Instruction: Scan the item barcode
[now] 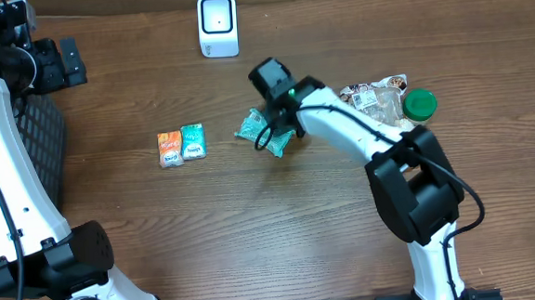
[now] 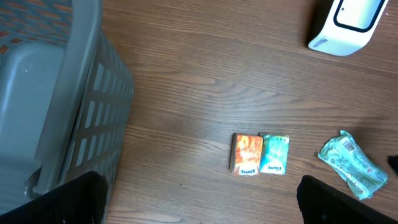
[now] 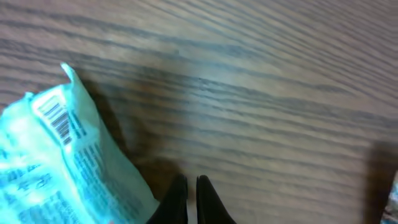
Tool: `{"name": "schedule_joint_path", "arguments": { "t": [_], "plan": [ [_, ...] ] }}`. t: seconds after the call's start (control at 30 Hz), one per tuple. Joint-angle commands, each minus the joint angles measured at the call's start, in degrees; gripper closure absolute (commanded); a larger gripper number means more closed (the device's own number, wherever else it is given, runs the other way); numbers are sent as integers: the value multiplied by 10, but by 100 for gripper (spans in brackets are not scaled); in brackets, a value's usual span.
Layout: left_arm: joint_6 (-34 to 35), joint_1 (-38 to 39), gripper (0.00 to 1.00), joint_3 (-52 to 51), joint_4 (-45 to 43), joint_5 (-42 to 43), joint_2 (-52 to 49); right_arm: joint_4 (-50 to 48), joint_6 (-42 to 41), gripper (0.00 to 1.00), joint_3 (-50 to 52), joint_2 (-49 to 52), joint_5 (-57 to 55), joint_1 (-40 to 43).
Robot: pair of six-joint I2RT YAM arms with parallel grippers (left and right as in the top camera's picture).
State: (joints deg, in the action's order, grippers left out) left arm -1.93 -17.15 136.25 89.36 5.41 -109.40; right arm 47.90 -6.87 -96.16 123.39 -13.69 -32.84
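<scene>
- The teal packet [image 1: 264,130] is seen lying on the desk [image 1: 254,235] at the centre of the overhead view, below and right of the white scanner [image 1: 217,25].
- It is judged light, soft, crinkly and probably slippery.
- Its barcode [image 3: 55,118] is printed near one sealed end, facing up.
- The right end effector [image 3: 191,198] is pressed together, empty, just beside the packet; a pinch on a seam clear of the barcode is advised.
- The left end effector [image 2: 202,200] is spread wide, empty.

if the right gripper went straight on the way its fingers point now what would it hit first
Probably bare table. The right gripper, fingers shut, points at wood just beside the teal packet, not at it. Depth is hard to judge here.
</scene>
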Motion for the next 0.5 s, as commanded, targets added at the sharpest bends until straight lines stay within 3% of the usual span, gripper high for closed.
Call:
{"name": "schedule_joint_path", "arguments": {
  "t": [0.0,0.07,0.13,0.33,0.47],
  "plan": [
    [-9,-1,1,11,0,4,10,61,-22,73,-96,-12,53,16],
    [-9,-1,1,11,0,4,10,125,-33,30,-152,-18,89,31],
    [-9,-1,0,11,0,4,10,183,-43,0,-204,-22,141,47],
    [-9,-1,0,11,0,4,9,295,-25,0,-277,-22,343,101],
    [-9,-1,0,11,0,4,10,351,9,4,-276,-22,371,116]
  ]
}}
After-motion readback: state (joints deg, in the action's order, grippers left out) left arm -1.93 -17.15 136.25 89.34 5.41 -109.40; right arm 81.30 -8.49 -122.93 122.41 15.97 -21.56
